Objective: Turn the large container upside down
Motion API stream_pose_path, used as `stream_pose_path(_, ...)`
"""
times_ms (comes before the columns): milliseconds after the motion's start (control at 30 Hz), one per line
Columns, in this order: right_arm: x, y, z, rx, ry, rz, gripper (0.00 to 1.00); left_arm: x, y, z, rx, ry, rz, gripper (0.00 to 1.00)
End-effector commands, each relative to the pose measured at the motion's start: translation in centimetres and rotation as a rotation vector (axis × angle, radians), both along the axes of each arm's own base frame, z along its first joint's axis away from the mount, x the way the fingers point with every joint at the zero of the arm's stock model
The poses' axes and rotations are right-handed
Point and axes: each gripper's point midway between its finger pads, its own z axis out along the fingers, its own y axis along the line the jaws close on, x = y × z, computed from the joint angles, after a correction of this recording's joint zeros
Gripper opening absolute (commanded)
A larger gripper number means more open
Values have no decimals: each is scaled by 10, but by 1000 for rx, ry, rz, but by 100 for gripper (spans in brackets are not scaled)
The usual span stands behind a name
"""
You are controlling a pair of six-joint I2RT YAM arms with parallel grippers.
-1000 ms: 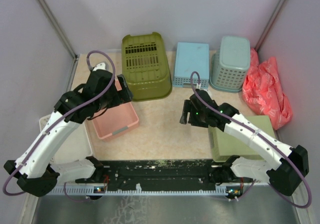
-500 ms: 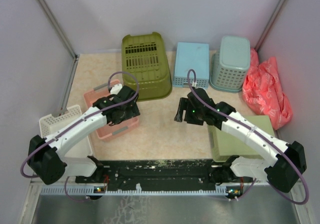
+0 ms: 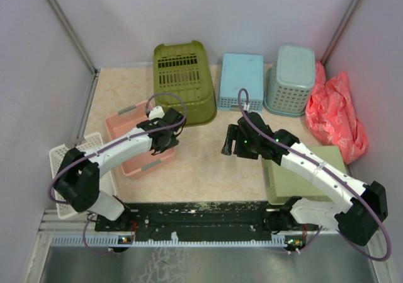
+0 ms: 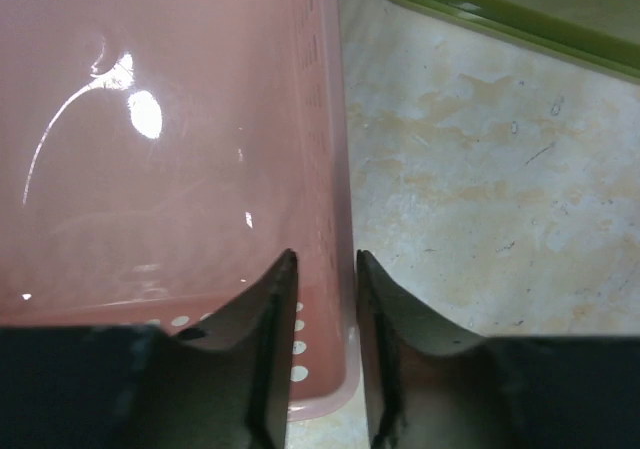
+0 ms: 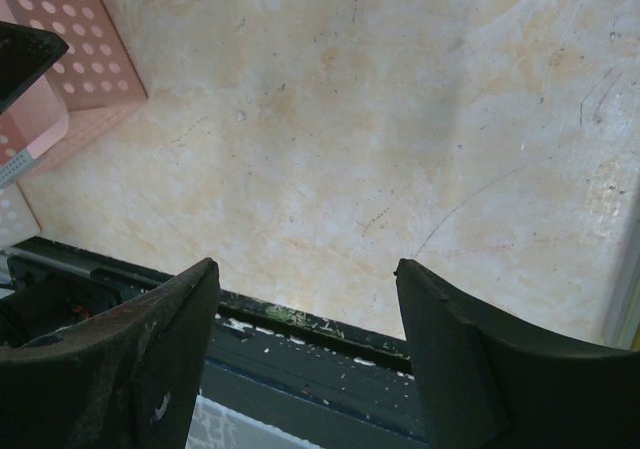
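From above, the large container, the pink basket, stands at the left of the worktop. Its open side faces up, so by my reckoning it is not yet upside down. My left claw is on it. It sits low at the right wall of the pink basket, just short of the green basket's near rim. My right claw hangs over bare worktop in the middle, well apart from the container.

Through my left wrist camera, the left claw straddles the wall of the pink basket, one finger inside and one outside. Both fingers seem to touch the wall, so I take this as a pinch on it. The green basket's rim crosses the top right corner and lies flat on the worktop.

Through my right wrist camera, the right claw stands wide apart with nothing between its fingers. Only worktop lies below it, and a corner of the pink basket shows at the left.

As I judge it, the step in hand is a grab of the basket, the task's thing. Next I must turn the basket over by this wall.

A second ago my left arm was folded high with its claw fully spread. It has since stretched out low and narrowed onto the basket wall. My right arm has barely shifted, and the container has stayed put.
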Motion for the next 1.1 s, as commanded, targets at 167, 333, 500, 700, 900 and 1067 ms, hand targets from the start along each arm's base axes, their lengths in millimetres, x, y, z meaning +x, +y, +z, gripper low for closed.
stream_pose_path(167, 10, -1, 26, 14, -82, -15, 72, -18, 21, 74, -122, -141, 96, 2)
stream_pose_path(333, 16, 3, 29, 10, -93, -10, 72, -18, 17, 165, -261, -332, 14, 0)
stream_pose_path(500, 27, -7, 45, -27, -142, -59, 72, -31, -11, 234, -383, -425, -238, 0)
stream_pose_path(700, 41, -50, 97, -49, -269, -201, 72, -79, -34, 273, -569, -429, -447, 0)
stream_pose_path(900, 46, -109, 159, -106, -430, -360, 72, -140, -60, 325, -711, -466, -851, 0)
stream_pose_path(1067, 44, -135, 200, -156, -524, -439, 72, -188, -85, 331, -875, -355, -1151, 0)
